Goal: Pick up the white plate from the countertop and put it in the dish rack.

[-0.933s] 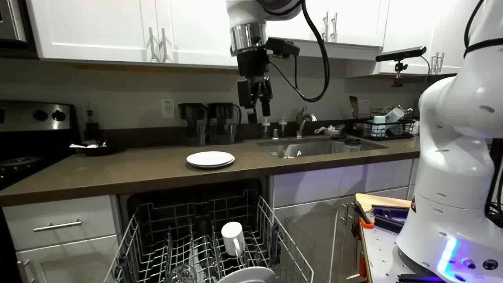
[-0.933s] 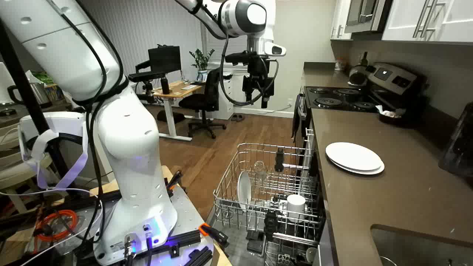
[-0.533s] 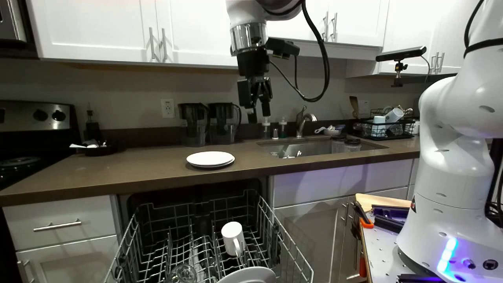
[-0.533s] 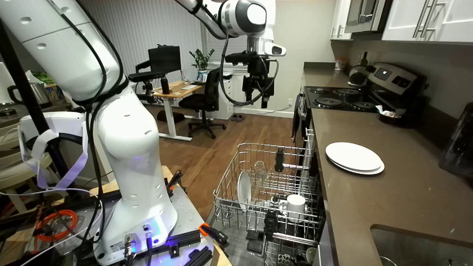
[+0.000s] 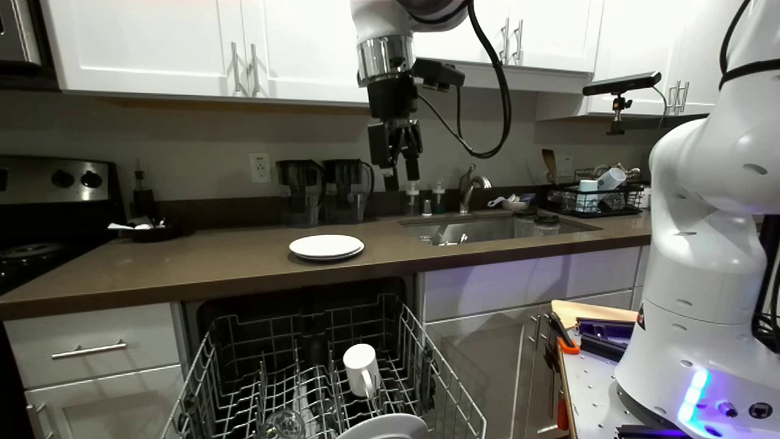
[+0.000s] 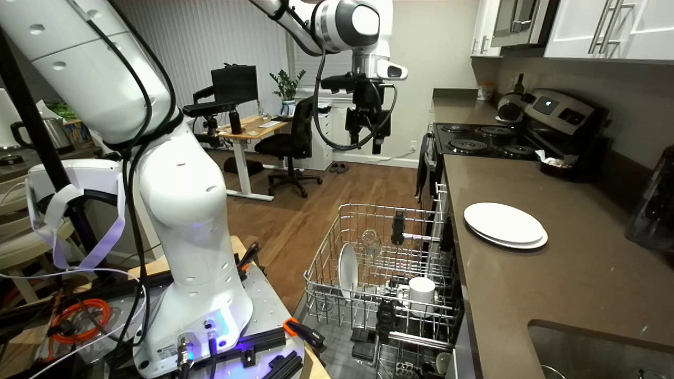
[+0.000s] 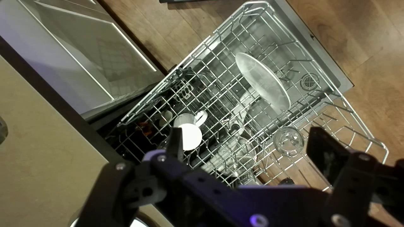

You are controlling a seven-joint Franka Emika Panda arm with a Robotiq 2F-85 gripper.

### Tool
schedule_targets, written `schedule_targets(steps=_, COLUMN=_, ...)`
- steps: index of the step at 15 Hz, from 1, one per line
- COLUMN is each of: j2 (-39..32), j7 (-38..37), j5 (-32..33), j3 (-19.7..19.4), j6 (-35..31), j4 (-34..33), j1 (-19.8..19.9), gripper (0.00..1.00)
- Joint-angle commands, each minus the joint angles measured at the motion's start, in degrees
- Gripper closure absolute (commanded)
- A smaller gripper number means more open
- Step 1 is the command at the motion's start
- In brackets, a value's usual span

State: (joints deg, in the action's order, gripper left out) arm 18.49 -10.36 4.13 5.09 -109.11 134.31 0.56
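The white plate (image 5: 325, 245) lies flat on the brown countertop (image 5: 213, 262), stacked on another white plate. In an exterior view the stack (image 6: 505, 223) is right of the dish rack (image 6: 368, 206). A white sliver at the bottom edge of the wrist view, partly behind the gripper, may be it. The grey wire dish rack (image 5: 448, 367) is pulled out below the counter. My gripper (image 7: 246, 138) is open and empty, high above the rack, fingers down. It also shows in both exterior views (image 5: 402, 175) (image 6: 366, 141), well away from the plate.
The rack holds a white mug (image 7: 192, 137), an upright plate (image 7: 263, 80) and a clear glass (image 7: 288, 141). Two dark pitchers (image 5: 326, 192) stand behind the plates by the wall. The sink (image 5: 481, 230) is beside them. Cabinets (image 5: 304, 49) hang above the counter.
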Motion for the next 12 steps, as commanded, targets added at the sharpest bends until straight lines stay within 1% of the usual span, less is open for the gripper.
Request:
schedule_targets(steps=1, j2=-0.03, j7=-0.11, j5=0.15, j3=-0.48, j6=0.11, j4=-0.08, j1=-0.51, gripper=0.0)
schedule_targets(steps=5, j2=-1.18, j7=1.03, j5=2.23, j3=-0.48, j6=-0.92, j4=-1.33, j1=-0.17, gripper=0.0)
schedule_targets(steps=10, j2=-3.51, j7=1.58, j5=4.94, j3=-0.35, j6=-0.63, j4=-3.96, j1=0.45, gripper=0.0)
schedule_targets(steps=11, j2=-3.38, j7=1.86, j5=4.49, j3=-0.4, j6=-0.39, j4=-4.16, j1=0.3, gripper=0.0)
schedule_targets(steps=12, j2=-2.04, j7=2.75, j5=2.23, j3=-0.65, j6=0.2, j4=-3.84, j1=-0.39, gripper=0.0)
